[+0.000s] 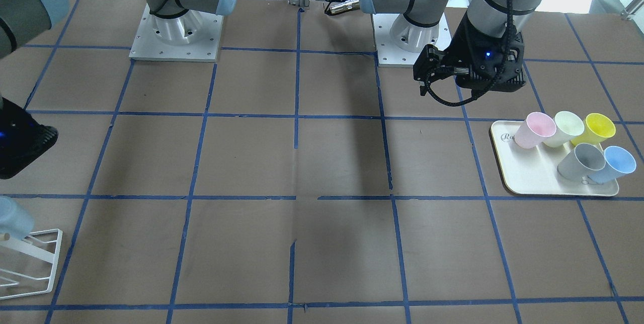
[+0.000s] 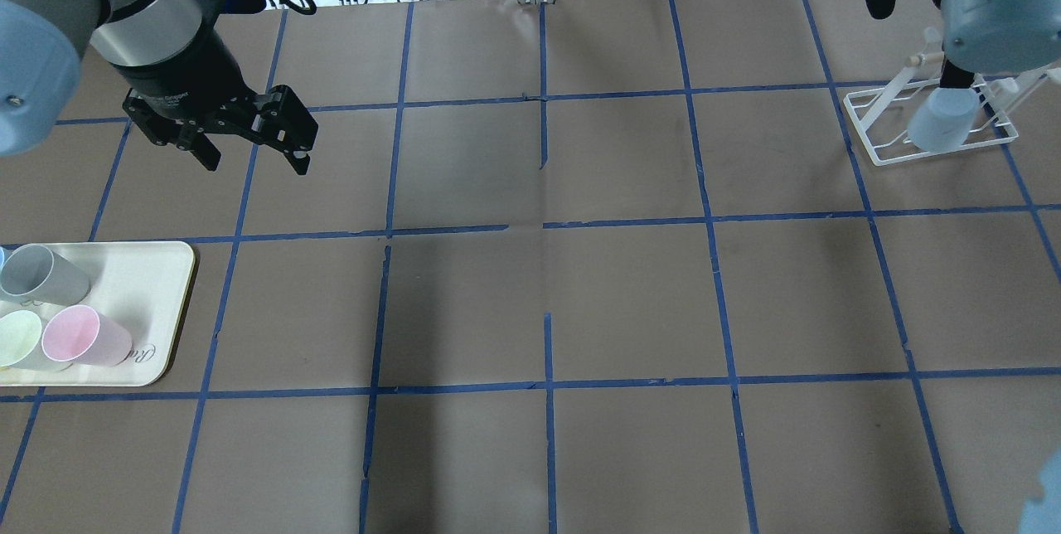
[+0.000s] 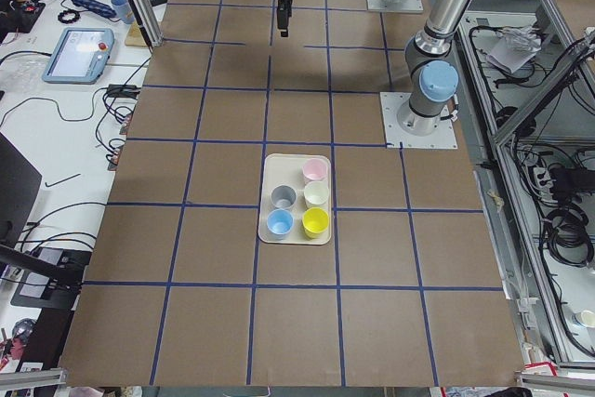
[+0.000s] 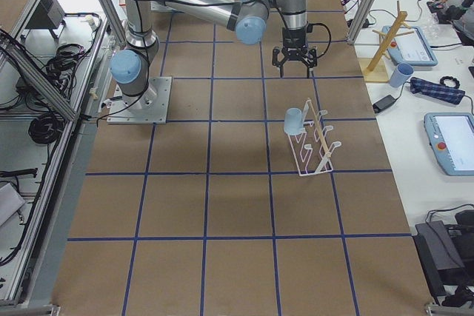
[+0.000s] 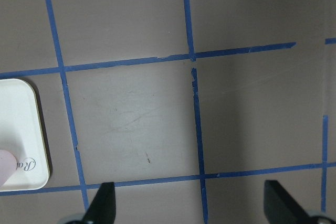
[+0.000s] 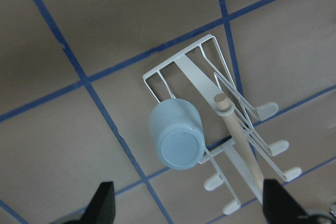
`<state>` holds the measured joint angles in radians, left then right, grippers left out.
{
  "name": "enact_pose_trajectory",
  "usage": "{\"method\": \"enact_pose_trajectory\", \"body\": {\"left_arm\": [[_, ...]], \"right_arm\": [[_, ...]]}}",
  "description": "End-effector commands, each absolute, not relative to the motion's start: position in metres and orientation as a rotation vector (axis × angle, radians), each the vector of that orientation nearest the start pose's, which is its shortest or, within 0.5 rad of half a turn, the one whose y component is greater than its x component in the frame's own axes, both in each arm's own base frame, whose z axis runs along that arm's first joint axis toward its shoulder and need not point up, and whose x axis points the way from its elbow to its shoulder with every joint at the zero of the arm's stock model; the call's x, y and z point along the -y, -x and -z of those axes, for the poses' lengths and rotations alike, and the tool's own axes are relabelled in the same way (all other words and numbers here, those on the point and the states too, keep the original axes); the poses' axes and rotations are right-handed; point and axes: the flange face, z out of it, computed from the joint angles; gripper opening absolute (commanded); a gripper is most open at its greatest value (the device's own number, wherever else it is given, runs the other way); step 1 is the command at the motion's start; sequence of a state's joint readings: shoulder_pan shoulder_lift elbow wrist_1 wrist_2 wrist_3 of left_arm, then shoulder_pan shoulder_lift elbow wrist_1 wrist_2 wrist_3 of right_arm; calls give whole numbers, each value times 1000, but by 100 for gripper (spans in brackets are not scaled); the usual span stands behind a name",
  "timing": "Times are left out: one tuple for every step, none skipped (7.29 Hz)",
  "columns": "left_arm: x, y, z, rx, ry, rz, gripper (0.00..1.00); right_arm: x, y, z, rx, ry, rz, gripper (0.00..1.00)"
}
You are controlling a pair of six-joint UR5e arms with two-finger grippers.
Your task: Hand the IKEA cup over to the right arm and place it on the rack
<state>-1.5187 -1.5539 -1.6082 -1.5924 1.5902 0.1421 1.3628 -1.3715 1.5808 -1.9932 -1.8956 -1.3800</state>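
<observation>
Above rack (image 6: 191,80) | right claw (image 6: 189,203) spread wide, empty | IKEA cup (image 6: 176,137) hangs on rack | left claw (image 2: 255,159) spread, empty

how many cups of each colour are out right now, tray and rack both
pink cup: 1
pale green cup: 1
yellow cup: 1
grey cup: 1
sky-blue cup: 1
pale powder-blue IKEA cup, hung on the rack: 1
total: 6 cups, 5 of them on the tray

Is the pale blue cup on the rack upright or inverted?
Inverted: the IKEA cup hangs tilted on the rack, its closed base facing the right wrist camera.
</observation>
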Motion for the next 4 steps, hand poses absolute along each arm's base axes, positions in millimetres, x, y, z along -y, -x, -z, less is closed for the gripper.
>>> {"method": "enact_pose_trajectory", "body": {"left_arm": [[484, 105, -479, -3120, -147, -61, 100], [484, 105, -477, -3120, -147, -65, 100], [485, 105, -478, -3120, -147, -63, 100], [485, 105, -478, -3120, -147, -63, 100]], "right_arm": [[560, -52, -439, -3036, 1428, -89, 100], [550, -98, -439, -3100, 1234, -64, 100], [535, -136, -442, -3151, 996, -43, 100], [524, -161, -450, -3104, 694, 24, 100]]}}
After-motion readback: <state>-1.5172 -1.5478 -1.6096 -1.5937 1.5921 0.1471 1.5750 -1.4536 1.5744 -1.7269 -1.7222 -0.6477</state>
